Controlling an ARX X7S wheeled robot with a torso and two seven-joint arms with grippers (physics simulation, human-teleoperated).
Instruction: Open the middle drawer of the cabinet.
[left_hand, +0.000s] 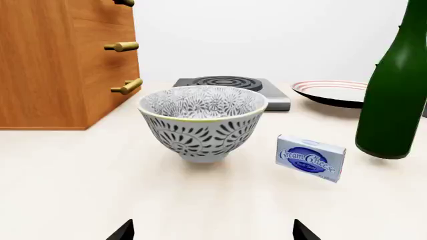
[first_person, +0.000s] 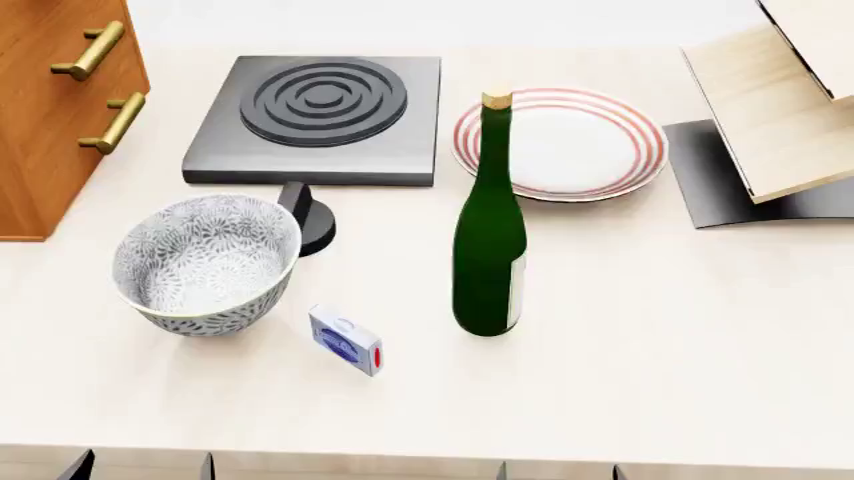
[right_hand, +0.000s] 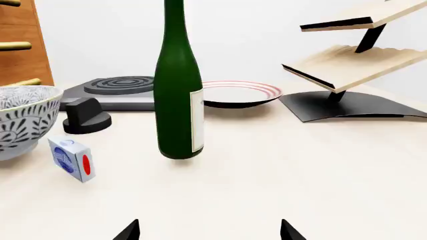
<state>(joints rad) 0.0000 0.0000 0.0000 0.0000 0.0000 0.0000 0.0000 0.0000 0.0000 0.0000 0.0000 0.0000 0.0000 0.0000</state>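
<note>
My left gripper (left_hand: 212, 231) shows only two dark fingertips at the edge of its wrist view, set well apart with nothing between them, so it stands open; my right gripper (right_hand: 208, 230) looks the same, spread and empty. Both hang low at the near edge of the pale table (first_person: 667, 360).

The only writing I can read is on the small blue-and-white box (left_hand: 311, 157), which says "Cream Cheese"; it stands on the table between the bowl (left_hand: 202, 122) and the green bottle (first_person: 490, 230). The bottle carries a pale label on one side, but I cannot read it.

The bowl, white with a dark leaf pattern, is upright and empty as far as I can see inside. The red-rimmed plate (first_person: 561, 143) behind the bottle also lies bare.

The cabinet (left_hand: 53, 62) stands at the table's far left, with brass bar handles stacked on its front. The left wrist view shows three; the middle drawer (left_hand: 110, 50) carries the one between the other two and looks shut flush with the front.

A black hotplate (first_person: 318, 118) sits beside the cabinet, with a dark knob (first_person: 304, 218) just in front of it, near the bowl. A light-wood rack (right_hand: 353, 55) on a dark base stands at the far right.
</note>
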